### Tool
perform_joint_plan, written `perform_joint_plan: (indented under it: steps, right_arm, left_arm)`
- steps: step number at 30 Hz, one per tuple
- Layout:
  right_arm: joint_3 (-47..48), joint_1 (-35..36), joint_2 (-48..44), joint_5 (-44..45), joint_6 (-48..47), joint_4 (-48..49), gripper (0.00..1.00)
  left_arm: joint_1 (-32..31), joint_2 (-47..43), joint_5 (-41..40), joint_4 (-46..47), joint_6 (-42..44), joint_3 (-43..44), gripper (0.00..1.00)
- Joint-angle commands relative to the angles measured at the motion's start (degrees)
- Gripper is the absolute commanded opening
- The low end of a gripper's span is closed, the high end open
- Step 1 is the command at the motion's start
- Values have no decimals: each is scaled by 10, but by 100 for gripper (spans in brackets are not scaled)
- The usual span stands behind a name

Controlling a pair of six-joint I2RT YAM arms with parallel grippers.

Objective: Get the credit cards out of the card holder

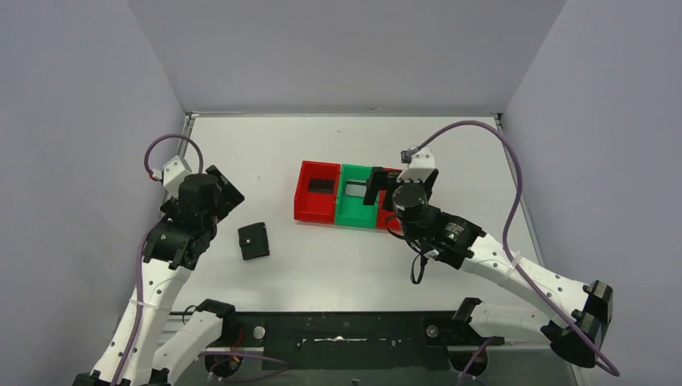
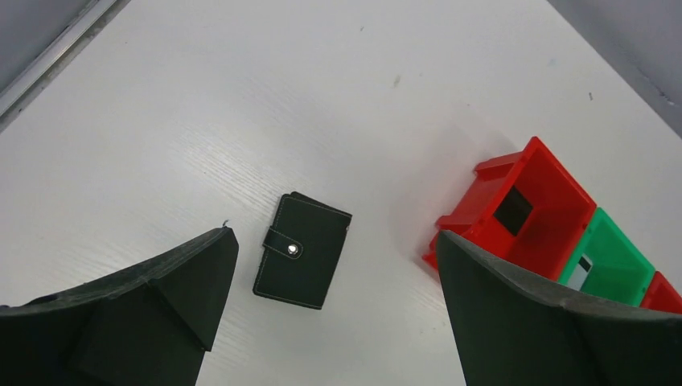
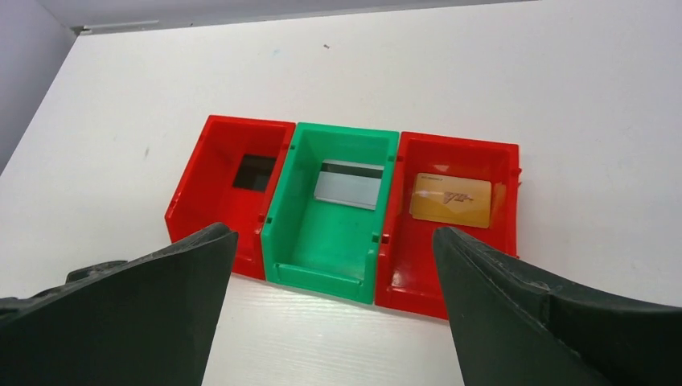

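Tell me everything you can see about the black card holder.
The card holder is a small, flat black wallet, leather-like, with pale stitching round its edges. It is shut, its strap tab fastened by a silver snap. It lies flat and slightly skewed on the white table, apart from the red tray; nothing touches it.

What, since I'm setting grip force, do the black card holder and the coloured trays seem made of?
Card holder: likely leather or imitation, matte black; pale edge stitching, shiny snap stud. Trays: probably rigid plastic, slightly glossy; uniform colour, moulded walls.
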Motion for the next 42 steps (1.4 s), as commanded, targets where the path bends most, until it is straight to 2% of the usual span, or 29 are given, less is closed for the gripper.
perform_joint_plan:
  steps: [1, 5, 9, 13, 17, 23, 28, 32, 42]
  right_arm:
    - [-48, -7, -45, 47, -5, 52, 98]
    - [-69, -16, -53, -18, 44, 18, 98]
    - [-103, -23, -40, -116, 104, 5, 98]
    - [-143, -21, -11, -207, 176, 24, 98]
    - [-168, -11, 23, -249, 219, 50, 98]
    - [-152, -3, 87, -226, 259, 39, 98]
    - [-109, -11, 144, -178, 246, 17, 98]
    - [-81, -39, 185, -171, 228, 22, 98]
    - [-36, -107, 242, -174, 162, 36, 98]
  left_arm:
    - [-1, 2, -24, -20, 23, 15, 97]
    - [-1, -14, 18, 20, 39, -15, 97]
    - [-1, -25, 11, 30, 29, -45, 97]
    - [-1, -31, 5, 41, 22, -65, 97]
    - [-1, -15, 4, 32, 12, -68, 97]
    - [0, -14, 3, 18, 2, -67, 97]
    - [0, -66, 20, 40, 2, -98, 98]
    - [1, -95, 24, 60, -7, -130, 97]
    - [3, -30, 28, 89, -16, -166, 97]
